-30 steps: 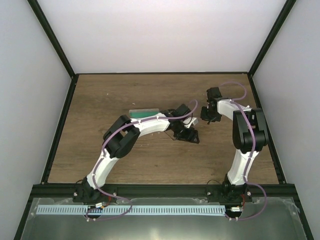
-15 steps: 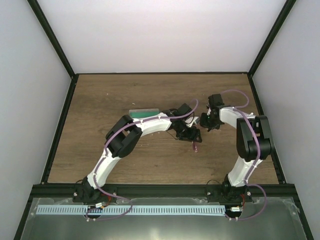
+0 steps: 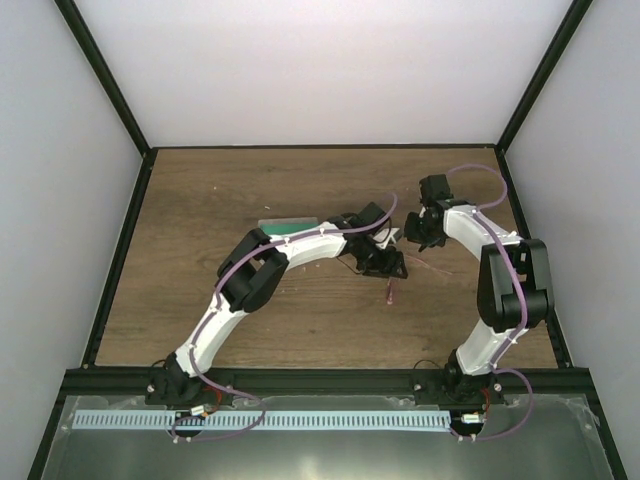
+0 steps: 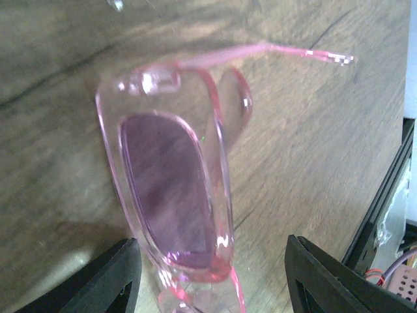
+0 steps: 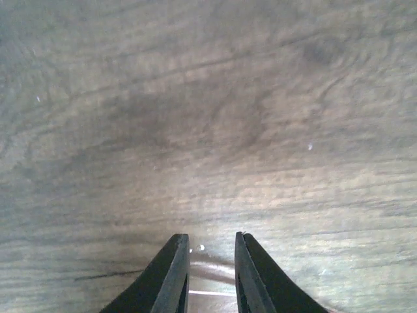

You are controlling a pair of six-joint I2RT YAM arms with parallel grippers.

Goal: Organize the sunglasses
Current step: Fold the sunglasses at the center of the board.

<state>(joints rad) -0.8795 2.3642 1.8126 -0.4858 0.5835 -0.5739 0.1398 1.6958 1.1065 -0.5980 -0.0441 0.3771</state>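
The sunglasses (image 4: 171, 189), with a thin pink frame and purple lenses, lie on the wooden table. In the left wrist view they sit between my left gripper's (image 4: 208, 280) wide-open fingers (image 4: 114, 280), nearer the left one. One temple (image 4: 287, 51) sticks out to the upper right. From above, the left gripper (image 3: 385, 262) covers the lenses, and only a pink temple (image 3: 392, 290) and a thin second one (image 3: 430, 265) show. My right gripper (image 3: 413, 238) hovers just beyond, jaws a narrow gap apart (image 5: 212, 261) over bare wood, with a pale thin strip crossing low between them.
The grey case with green lining (image 3: 288, 227) lies open left of the grippers, partly under the left arm. The table's black frame rail (image 4: 384, 195) shows at the right of the left wrist view. The two grippers are very close together.
The left gripper shifted slightly back and right, uncovering a pink temple below it. The right arm swung its elbow outward while its gripper stayed close to the left one.
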